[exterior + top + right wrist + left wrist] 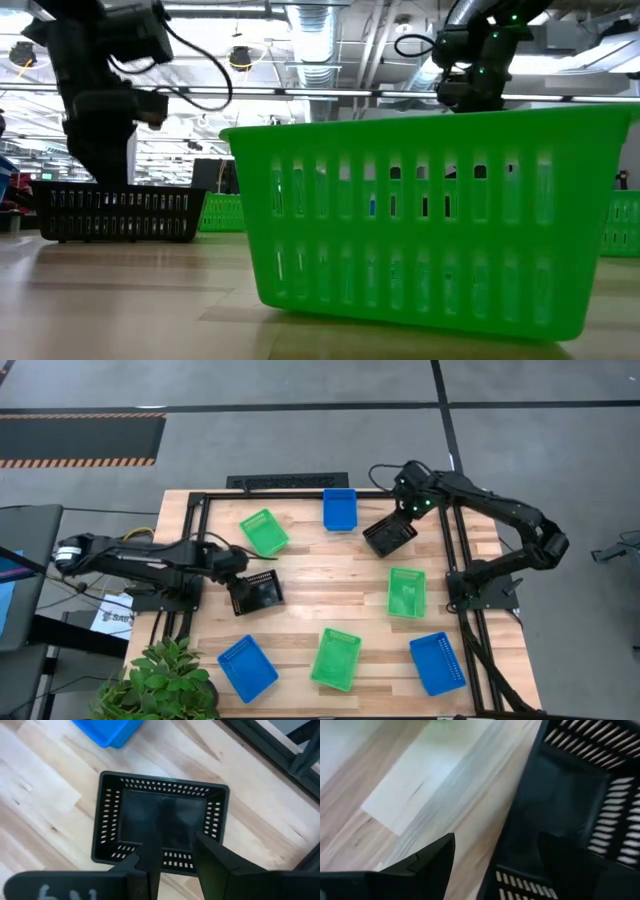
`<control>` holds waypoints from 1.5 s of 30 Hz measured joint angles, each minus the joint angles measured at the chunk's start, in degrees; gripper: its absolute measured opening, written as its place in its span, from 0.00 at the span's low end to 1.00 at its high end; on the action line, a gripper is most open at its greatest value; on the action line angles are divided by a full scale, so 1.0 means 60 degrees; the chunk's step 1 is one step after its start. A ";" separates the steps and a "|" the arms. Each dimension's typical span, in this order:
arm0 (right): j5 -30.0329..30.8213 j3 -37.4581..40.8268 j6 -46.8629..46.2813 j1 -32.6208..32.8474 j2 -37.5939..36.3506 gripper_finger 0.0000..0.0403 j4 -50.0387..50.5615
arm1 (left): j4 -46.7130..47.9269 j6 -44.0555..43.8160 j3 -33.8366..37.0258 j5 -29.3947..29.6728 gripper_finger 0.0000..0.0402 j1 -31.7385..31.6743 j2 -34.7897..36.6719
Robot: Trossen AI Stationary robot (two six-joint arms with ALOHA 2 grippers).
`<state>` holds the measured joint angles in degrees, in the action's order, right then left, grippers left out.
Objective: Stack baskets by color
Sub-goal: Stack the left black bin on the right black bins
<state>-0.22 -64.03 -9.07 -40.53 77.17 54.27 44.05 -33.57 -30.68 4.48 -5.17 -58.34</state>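
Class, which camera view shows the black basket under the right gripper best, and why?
The right wrist view: the black basket sits mid-frame, its whole rim and floor visible. The high view shows it small beneath the right gripper. The low view hides it behind a green basket; the left wrist view misses it.

the near green basket (420, 215) hides most of the table — the plant (160, 685) is cut off.

You see green baskets (264, 531), blue baskets (339, 508) and black baskets (390, 534), all with slotted walls, on a pale, wood-grained bench (330, 585).
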 joint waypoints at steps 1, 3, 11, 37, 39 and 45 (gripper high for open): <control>0.0001 0.0000 -0.0007 0.0062 0.0000 0.32 0.0010 | 0.0018 0.0046 0.0000 0.0006 0.67 0.0000 -0.0224; 0.0000 0.0000 -0.0023 0.0157 0.0000 0.32 0.0054 | -0.0021 0.0042 0.0000 0.0026 0.66 0.0000 -0.0630; 0.0002 0.0000 -0.0672 0.0718 0.0000 0.32 0.0546 | -0.0492 -0.1199 0.0003 -0.0454 0.43 0.0000 -0.1375; -0.0524 0.0000 -0.3083 0.3678 0.0000 0.48 -0.2453 | -0.3595 -0.4208 -0.0937 0.0611 0.00 0.0088 -0.1352; -0.0495 0.0000 -0.3476 0.3668 0.0000 0.53 -0.2889 | -0.3577 -0.4281 -0.1274 0.1319 0.00 0.0017 -0.1353; -0.0021 0.0000 -0.4334 0.3722 0.0000 0.58 -0.4496 | -0.3580 -0.3840 -0.2523 0.3310 0.00 -0.0138 -0.1707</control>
<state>-0.35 -64.03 -35.08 -18.20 77.17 27.30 22.57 -56.60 -45.81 24.34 -6.00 -68.58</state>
